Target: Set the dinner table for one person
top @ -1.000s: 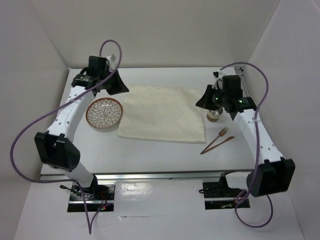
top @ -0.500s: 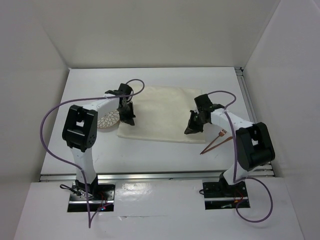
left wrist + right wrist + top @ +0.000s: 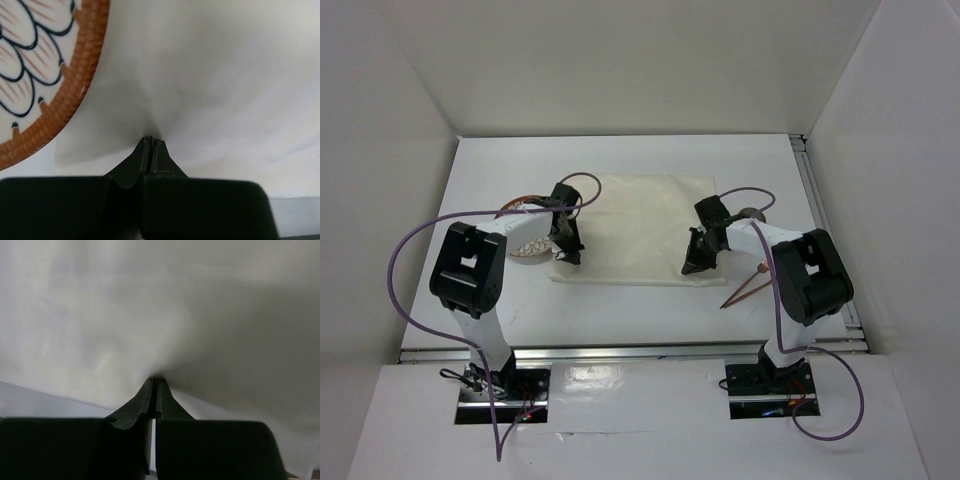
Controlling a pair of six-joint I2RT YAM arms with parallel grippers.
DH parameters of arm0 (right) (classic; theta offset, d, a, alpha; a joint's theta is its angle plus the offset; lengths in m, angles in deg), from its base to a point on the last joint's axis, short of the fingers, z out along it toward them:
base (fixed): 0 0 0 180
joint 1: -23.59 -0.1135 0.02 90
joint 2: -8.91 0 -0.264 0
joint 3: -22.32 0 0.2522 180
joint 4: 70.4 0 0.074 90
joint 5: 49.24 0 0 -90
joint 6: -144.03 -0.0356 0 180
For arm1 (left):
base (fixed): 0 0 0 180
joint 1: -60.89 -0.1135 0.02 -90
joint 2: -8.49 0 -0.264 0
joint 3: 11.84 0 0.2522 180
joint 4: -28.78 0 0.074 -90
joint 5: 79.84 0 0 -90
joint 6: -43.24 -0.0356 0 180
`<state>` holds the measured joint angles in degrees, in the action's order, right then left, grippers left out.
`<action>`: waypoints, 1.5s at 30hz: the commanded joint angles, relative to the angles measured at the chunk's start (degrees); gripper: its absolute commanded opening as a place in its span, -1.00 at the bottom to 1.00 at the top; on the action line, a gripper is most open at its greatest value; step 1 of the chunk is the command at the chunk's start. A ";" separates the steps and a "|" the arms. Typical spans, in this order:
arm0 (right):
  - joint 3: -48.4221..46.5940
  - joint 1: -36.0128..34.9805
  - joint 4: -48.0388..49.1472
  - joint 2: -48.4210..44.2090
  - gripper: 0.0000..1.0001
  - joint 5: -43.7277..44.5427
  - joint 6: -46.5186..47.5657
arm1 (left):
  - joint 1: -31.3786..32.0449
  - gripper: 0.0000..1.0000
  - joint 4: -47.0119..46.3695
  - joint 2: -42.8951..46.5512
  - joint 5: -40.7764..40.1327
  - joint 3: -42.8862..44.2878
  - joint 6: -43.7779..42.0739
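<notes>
A cream cloth lies on the white dinner table. My left gripper is shut on the cloth's near left corner; the left wrist view shows the closed jaws pinching a puckered fold of cloth. My right gripper is shut on the cloth's near edge towards its right end, and the cloth bunches at the closed tips. An orange-rimmed patterned plate lies left of the cloth, partly under my left arm, and it also shows in the left wrist view.
A copper fork and knife lie on the table right of the cloth. A small cup stands behind my right arm, mostly hidden. White walls enclose the table on three sides. A metal rail runs along the near edge.
Both arms swung in from the far corners, dropped to the cloth's near edge and shut on it. The near left corner now looks slightly gathered. Plate and cutlery have not moved.
</notes>
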<state>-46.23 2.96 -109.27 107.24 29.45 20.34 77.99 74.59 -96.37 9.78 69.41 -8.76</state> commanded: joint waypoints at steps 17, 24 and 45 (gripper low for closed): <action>-5.77 -6.54 -7.59 -1.19 -1.00 12.62 -0.24 | -0.40 -1.00 10.57 13.01 -5.95 3.61 -2.49; -10.77 -7.06 -10.23 -4.81 -0.74 12.64 0.29 | -0.40 -1.00 12.60 15.47 -8.49 8.54 -1.96; -6.48 -10.67 -6.10 2.23 -0.59 6.74 -0.85 | 1.35 -1.00 4.16 -0.26 -2.61 -2.61 -2.05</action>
<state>-54.62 -7.68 -116.63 109.51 36.79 20.19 78.67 78.40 -96.48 6.37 69.73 -10.60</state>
